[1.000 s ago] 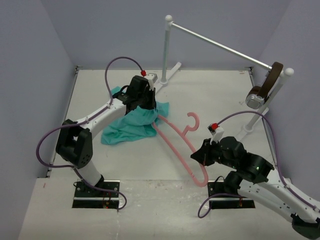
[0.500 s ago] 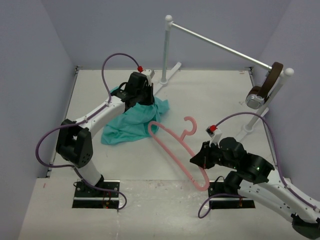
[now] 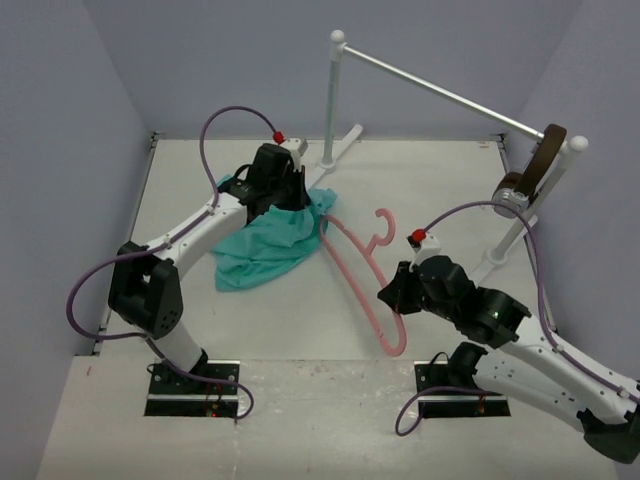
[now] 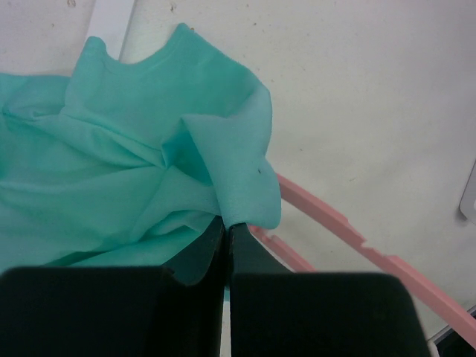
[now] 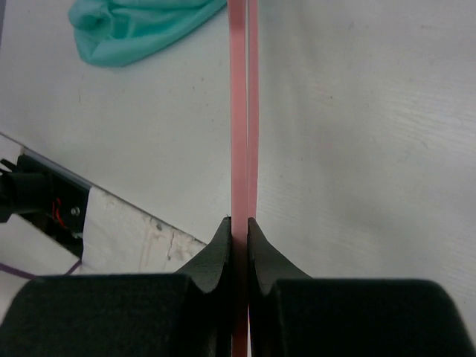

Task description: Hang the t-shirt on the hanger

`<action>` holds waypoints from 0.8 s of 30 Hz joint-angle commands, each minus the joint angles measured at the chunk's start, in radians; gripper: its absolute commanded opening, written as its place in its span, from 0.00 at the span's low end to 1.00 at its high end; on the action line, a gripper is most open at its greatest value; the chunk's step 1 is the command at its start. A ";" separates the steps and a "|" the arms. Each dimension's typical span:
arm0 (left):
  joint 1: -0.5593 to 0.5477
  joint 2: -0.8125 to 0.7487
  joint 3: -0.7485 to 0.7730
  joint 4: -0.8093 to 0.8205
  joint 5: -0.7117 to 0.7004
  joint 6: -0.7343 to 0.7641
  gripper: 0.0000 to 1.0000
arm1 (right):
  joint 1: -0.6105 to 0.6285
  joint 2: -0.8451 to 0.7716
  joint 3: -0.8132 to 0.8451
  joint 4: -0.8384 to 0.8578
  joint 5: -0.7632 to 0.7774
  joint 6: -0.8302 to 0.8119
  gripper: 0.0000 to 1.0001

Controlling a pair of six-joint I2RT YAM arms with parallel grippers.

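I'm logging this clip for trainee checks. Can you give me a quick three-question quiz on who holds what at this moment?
1. True or false: the right gripper is shut on the hanger.
2. What does the left gripper hold? A) the t-shirt B) the hanger C) nothing
3. Is the t-shirt hung on the hanger yet? Answer yes or no.

Key:
1. True. Its fingers pinch the pink bar.
2. A. Its fingers are clamped on a fold of the fabric.
3. No. Only one end of the hanger reaches the t-shirt's edge.
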 commanded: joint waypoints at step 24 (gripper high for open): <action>0.011 -0.153 0.016 -0.001 -0.044 -0.015 0.00 | 0.031 0.319 0.277 0.093 0.306 0.087 0.00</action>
